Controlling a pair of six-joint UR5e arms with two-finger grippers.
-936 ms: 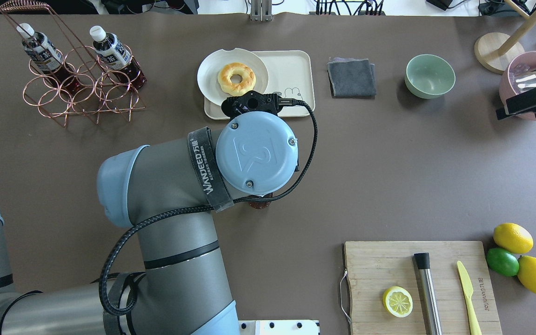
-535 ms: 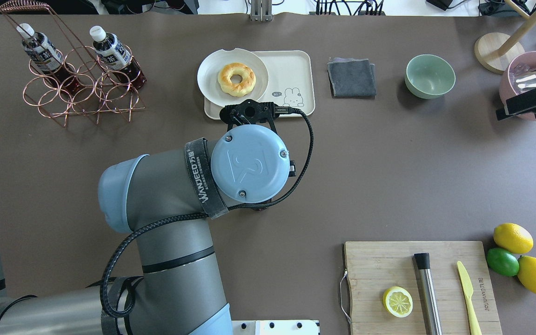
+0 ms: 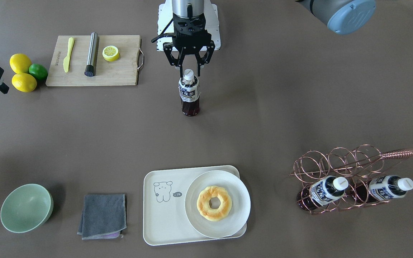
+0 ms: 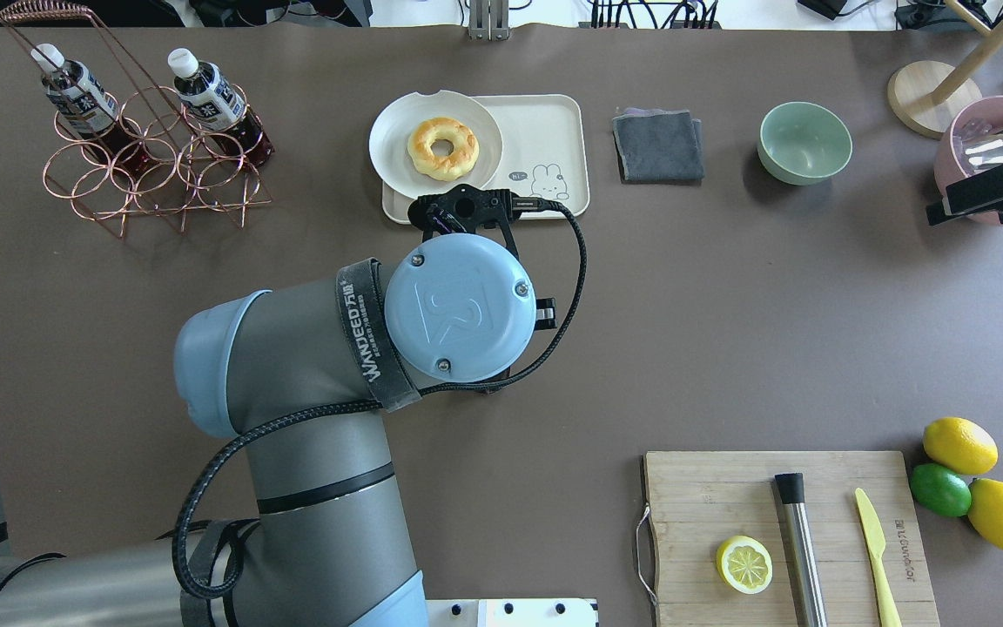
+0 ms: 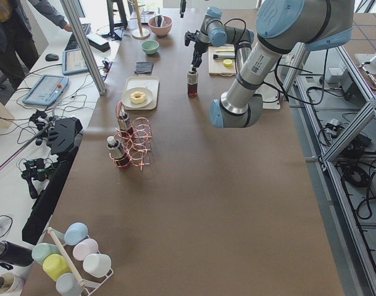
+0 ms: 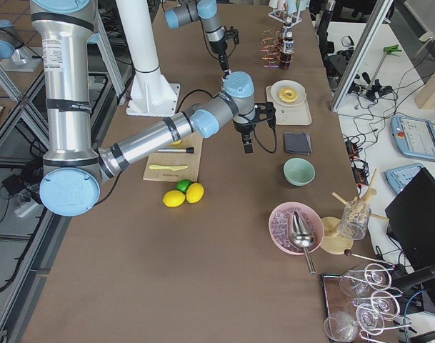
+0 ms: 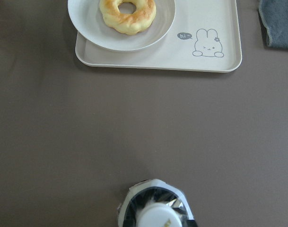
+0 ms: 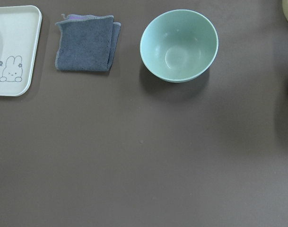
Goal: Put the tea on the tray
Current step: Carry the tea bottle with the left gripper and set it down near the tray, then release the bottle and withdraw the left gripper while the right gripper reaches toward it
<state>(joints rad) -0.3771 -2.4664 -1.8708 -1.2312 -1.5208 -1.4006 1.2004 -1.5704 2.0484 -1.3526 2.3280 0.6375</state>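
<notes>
The tea [image 3: 189,94] stands upright on the table [image 3: 281,107] directly under my left gripper [image 3: 190,73], its white cap level with the fingertips and between them; whether they touch it I cannot tell. The jaws are about half open and hold nothing. The tray [image 3: 163,222] lies well ahead of the gripper, away from the robot's base. A plate [image 3: 235,211] with a doughnut [image 3: 214,202] covers the tray's part on the gripper's left. Far out to that same side a wire rack [image 3: 339,168] holds two more bottles [image 3: 323,192]. My right gripper [image 6: 247,147] hangs well off to the right; it is spread wide.
</notes>
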